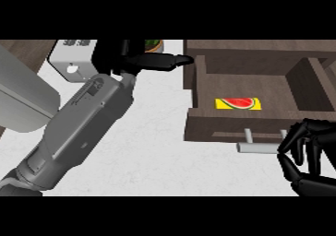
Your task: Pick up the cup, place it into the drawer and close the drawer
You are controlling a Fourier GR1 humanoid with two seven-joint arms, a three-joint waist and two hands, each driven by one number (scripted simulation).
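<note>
Only a green and brown edge of the cup (154, 44) shows at the back of the counter, just behind my left hand (123, 55). That hand is at the end of the long grey forearm (82, 124); its fingers (167, 61) stretch rightward in front of the cup, fairly straight, and no grasp on the cup shows. The dark wooden drawer (198, 124) stands pulled out at the right, with a yellow watermelon card (237, 103) lying inside. My right hand (312, 150) rests at the lower right with relaxed, bent fingers, holding nothing, just right of the drawer's pale handle (258, 146).
A white box-like appliance (74, 59) stands at the back left beside my left hand. A large rounded grey body (21, 101) fills the left edge. White counter (164, 156) lies between the forearm and the drawer front.
</note>
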